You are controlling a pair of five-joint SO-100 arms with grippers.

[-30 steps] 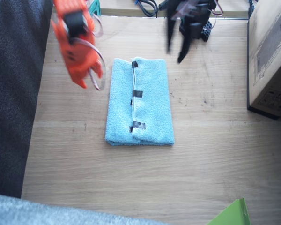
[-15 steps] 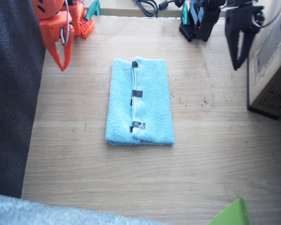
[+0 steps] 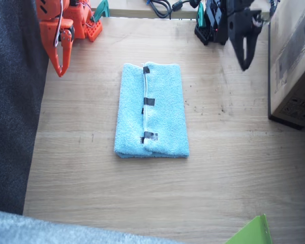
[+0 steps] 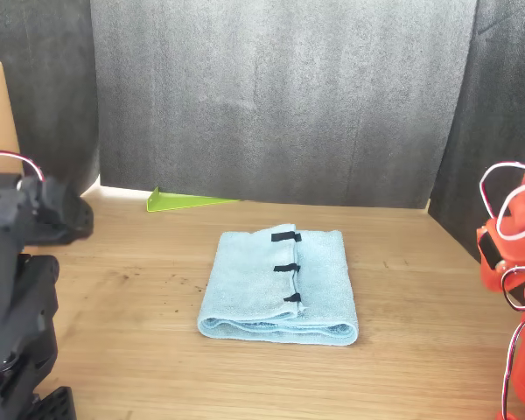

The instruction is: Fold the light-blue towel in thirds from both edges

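Note:
The light-blue towel point(image 3: 151, 111) lies folded into a narrow rectangle in the middle of the wooden table, also seen in the front view point(image 4: 280, 284). One of its edges point(image 3: 145, 104) lies on top, left of centre, marked by three black tape strips; the other edge is hidden under the folds. My right gripper point(image 3: 61, 70), orange, hangs shut above the table's back left corner, well clear of the towel. My left gripper point(image 3: 244, 65), black, hangs shut at the back right, also apart from the towel. Neither holds anything.
A cardboard box point(image 3: 295, 61) stands at the right edge. Dark fabric point(image 3: 15, 101) runs along the left side, grey-blue fabric point(image 3: 40, 231) along the near edge. A green sheet point(image 3: 251, 235) pokes in at the near right. Cables point(image 3: 160, 6) lie behind the table.
Both grippers pulled back from beside the towel. The right one went to the back left corner; the left one swung out to the box, then slightly back. The towel stayed still.

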